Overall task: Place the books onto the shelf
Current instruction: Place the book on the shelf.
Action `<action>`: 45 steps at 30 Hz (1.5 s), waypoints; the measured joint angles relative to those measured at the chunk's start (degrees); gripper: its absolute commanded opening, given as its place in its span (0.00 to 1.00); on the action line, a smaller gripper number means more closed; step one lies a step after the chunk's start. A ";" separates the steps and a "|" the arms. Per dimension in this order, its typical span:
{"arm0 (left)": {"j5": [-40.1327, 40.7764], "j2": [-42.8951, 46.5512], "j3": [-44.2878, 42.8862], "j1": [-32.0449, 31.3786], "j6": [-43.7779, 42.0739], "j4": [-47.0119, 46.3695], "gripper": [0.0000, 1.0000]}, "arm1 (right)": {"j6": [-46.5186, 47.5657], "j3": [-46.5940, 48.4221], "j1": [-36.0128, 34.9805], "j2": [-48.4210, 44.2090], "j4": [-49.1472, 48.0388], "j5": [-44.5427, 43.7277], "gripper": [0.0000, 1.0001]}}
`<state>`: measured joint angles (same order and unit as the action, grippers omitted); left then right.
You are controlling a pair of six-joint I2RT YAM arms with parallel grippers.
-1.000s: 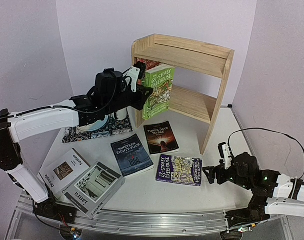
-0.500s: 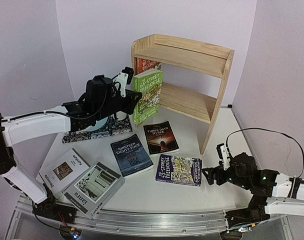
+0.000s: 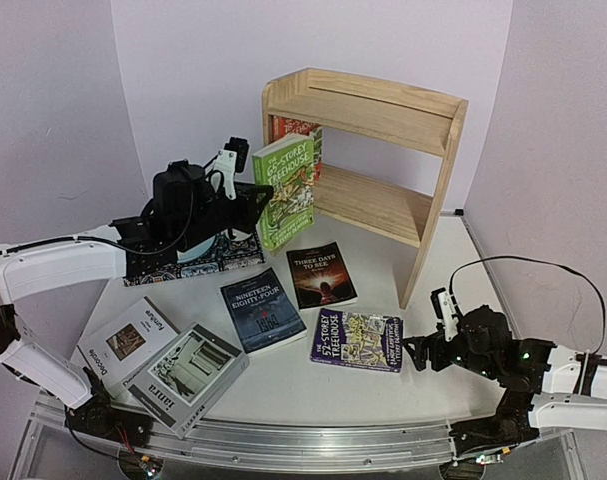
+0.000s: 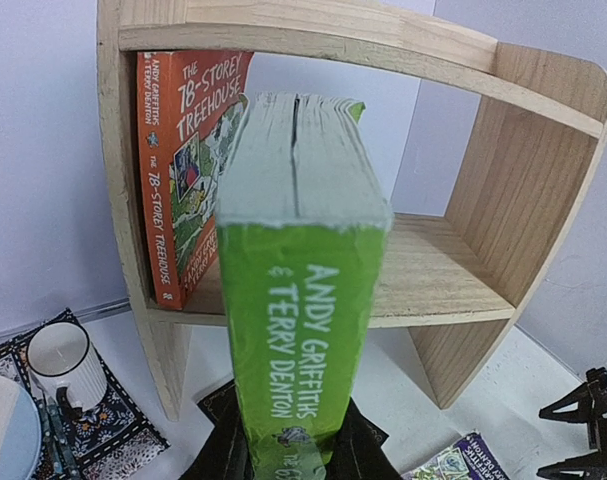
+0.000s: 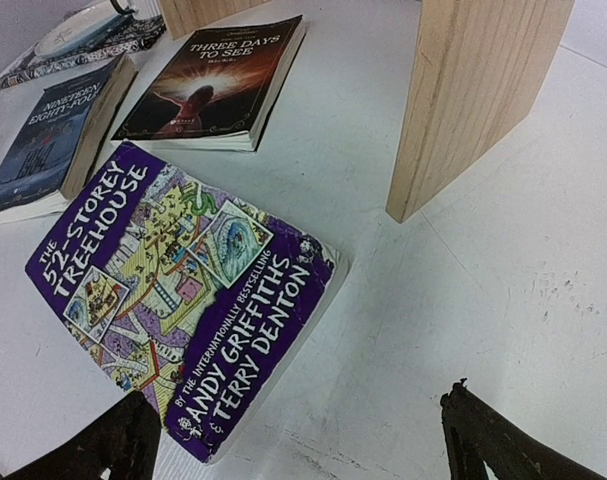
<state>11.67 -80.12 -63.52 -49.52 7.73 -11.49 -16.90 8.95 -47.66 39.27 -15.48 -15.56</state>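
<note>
We see bright, even light from overhead, soft faint shadows beneath the shelf (image 3: 383,205) on the white surface (image 3: 283,390), we note wide-angle bowing of straight boards in the left wrist view, the green book (image 4: 298,300) softening nearest the lens, the overhead view sharp.

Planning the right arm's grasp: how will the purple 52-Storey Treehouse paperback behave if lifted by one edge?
Probably floppy: the purple paperback is thin with a soft cover, so it may sag or fan open. It lies flat on the table, so pushed it should slide, not tip, and getting under it looks hard.
</note>
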 measured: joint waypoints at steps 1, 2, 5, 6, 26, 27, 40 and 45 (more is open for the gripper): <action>-0.12 0.00 0.47 0.04 0.11 -0.52 0.00 | 0.01 0.00 -0.01 0.17 0.01 0.07 0.98; -0.39 0.00 0.93 0.11 0.24 -0.98 0.00 | 0.02 0.00 0.00 0.27 0.02 0.12 0.98; -1.51 0.00 1.46 0.59 0.59 -1.89 0.00 | 0.12 0.00 -0.01 0.32 -0.01 0.15 0.98; -1.83 0.00 1.46 0.85 0.75 -2.27 0.00 | 0.15 0.00 0.00 0.32 -0.01 0.17 0.98; -4.48 -5.61 -2.33 2.34 -1.74 -5.52 0.00 | 0.19 0.00 -0.02 0.32 -0.01 0.18 0.98; -4.49 -5.64 -2.60 2.34 -1.84 -5.48 0.00 | 0.19 0.00 -0.02 0.32 -0.01 0.17 0.98; -4.69 -5.91 -4.63 2.45 -3.38 -5.52 0.00 | 0.19 0.00 -0.01 0.32 -0.01 0.17 0.98; -4.69 -6.75 -5.80 2.45 -3.76 -5.55 0.00 | 0.19 0.00 -0.01 0.32 -0.01 0.19 0.98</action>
<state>6.98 -86.87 -69.32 -47.07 3.97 -17.04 -16.71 8.95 -47.68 39.59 -15.49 -15.38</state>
